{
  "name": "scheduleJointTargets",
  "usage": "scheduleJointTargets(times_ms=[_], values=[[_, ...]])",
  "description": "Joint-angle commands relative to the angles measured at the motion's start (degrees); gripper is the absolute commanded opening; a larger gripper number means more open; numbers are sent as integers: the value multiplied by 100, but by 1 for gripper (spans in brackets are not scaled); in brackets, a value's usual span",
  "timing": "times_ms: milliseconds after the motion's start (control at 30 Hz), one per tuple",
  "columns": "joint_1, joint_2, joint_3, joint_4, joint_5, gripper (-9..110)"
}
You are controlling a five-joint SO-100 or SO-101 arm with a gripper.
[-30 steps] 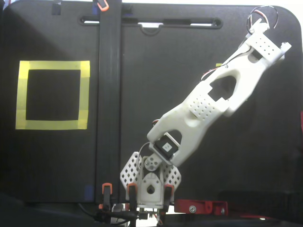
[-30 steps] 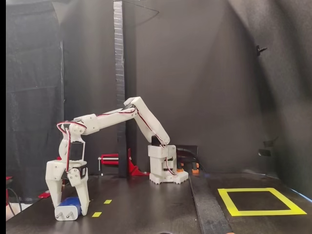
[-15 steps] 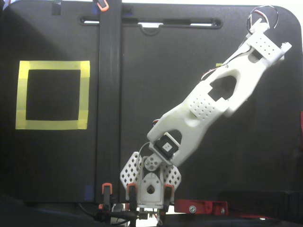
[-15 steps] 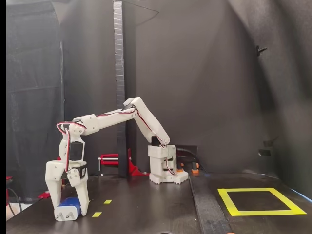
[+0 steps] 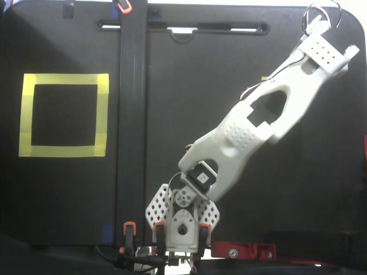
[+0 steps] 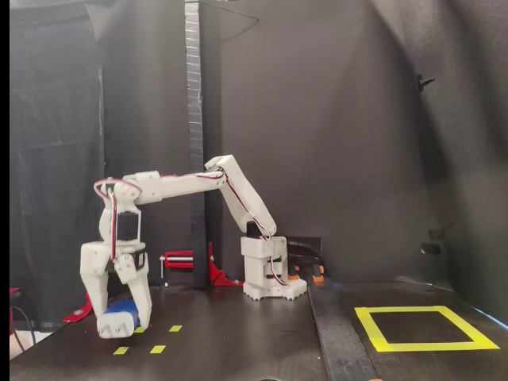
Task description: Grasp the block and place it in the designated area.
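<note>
In the side-on fixed view, the gripper [image 6: 121,316] is seen nearest the camera, at about 8 o'clock in the picture, lowered to the dark table [image 6: 238,341]. The block [image 6: 121,310] is a small dark blue piece seen between the 2 white fingers, close to the table surface; the fingers are drawn in narrowly around it, so it is judged to be gripped, though firm contact cannot be confirmed. Just beside it, toward 4 o'clock, 4 small yellow tape squares [image 6: 157,348] are visible on the table.

The block is judged to be light, rigid and smooth-sided plastic, unlikely to deform or break but liable to slip or twist if pinched near an end. It is best taken across the middle of its rounded body, on the 2 broad sides. 2 prongs can be made out.

Farther back, the arm's base [image 6: 270,274] is seen near the centre. The designated area [image 6: 423,329], outlined in yellow tape, lies well apart at 4 o'clock.

In the top-down fixed view, the designated area [image 5: 63,114] lies at 9 o'clock and is empty, while the arm reaches toward 2 o'clock; the block is hidden there.
</note>
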Motion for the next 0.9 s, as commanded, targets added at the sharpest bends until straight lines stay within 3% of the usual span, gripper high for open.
scheduleJointTargets(times_ms=[0,867], values=[[-70,650,-264,229,79,19],[-158,1696,-246,1441,325,19]])
